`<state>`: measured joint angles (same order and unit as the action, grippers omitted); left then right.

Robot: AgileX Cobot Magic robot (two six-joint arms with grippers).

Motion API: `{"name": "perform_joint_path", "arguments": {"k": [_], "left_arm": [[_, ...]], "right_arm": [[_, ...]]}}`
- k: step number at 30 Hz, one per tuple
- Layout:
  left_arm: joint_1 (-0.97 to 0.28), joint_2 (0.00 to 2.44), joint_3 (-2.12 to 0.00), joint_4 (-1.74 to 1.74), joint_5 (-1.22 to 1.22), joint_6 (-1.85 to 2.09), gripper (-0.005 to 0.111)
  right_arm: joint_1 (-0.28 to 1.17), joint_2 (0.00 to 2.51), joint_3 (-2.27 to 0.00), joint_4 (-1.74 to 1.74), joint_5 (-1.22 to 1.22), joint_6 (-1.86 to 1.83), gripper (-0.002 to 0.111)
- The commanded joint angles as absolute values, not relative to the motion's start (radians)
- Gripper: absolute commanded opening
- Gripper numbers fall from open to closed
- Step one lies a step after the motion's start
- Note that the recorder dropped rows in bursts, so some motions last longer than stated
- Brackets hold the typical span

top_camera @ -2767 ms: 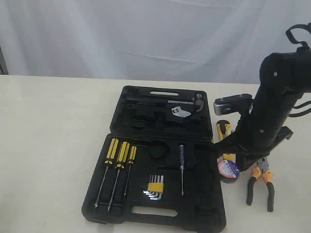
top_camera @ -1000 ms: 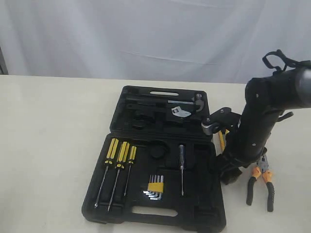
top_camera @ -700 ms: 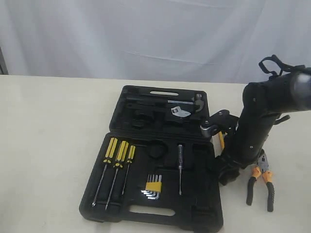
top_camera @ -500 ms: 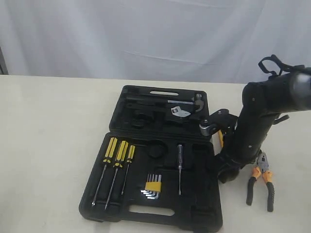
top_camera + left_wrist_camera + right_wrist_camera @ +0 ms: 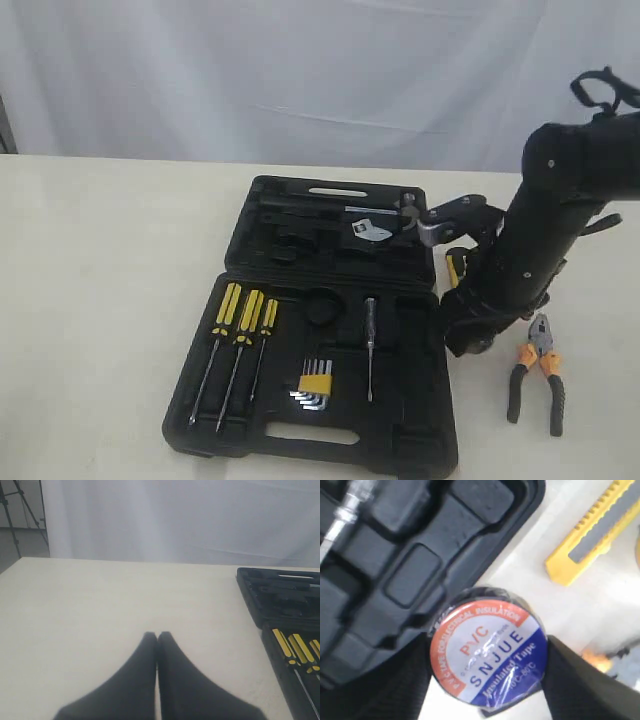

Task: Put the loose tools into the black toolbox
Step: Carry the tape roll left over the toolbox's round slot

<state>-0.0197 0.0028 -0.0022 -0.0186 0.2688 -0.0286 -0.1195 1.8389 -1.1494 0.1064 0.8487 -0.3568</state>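
Observation:
My right gripper (image 5: 487,655) is shut on the black tape roll (image 5: 487,652) with the white-red-blue label, held above the table beside the right edge of the black toolbox (image 5: 415,555). In the exterior view that gripper (image 5: 468,330) hangs just right of the open toolbox (image 5: 320,330). The yellow utility knife (image 5: 592,535) lies on the table close by, and a bit of it (image 5: 456,265) shows behind the arm. The pliers (image 5: 537,375) with orange-and-black handles lie at the right. The tape measure is hidden. My left gripper (image 5: 157,636) is shut and empty over bare table.
Three yellow-handled screwdrivers (image 5: 240,345), a hex key set (image 5: 318,385) and a slim test screwdriver (image 5: 371,340) sit in the toolbox base. The lid (image 5: 335,230) holds a wrench and a hammer. A white curtain backs the table.
My right arm dropped onto the tape roll, closed on it and has lifted it off the table, rising a little. The toolbox shifted slightly left.

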Motion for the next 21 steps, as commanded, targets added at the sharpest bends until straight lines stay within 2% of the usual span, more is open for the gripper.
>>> {"name": "perform_joint_path", "arguments": {"k": [1,5,9,15,21], "left_arm": [[-0.022,0.0,0.0,-0.021,0.268,-0.03,0.0],[-0.022,0.0,0.0,-0.021,0.268,-0.03,0.0],[-0.022,0.0,0.0,-0.021,0.268,-0.03,0.0],[-0.022,0.0,0.0,-0.021,0.268,-0.03,0.0],[-0.022,0.0,0.0,-0.021,0.268,-0.03,0.0]], "right_arm": [[-0.063,1.747,-1.169,0.136,0.935,-0.238,0.02],[0.093,1.764,-1.322,0.11,1.107,-0.103,0.02],[0.196,1.865,-1.515,0.039,1.115,-0.006,0.02],[0.215,2.043,-1.716,0.058,1.136,0.022,0.02],[0.215,2.176,-1.814,0.058,1.138,0.022,0.02]]}}
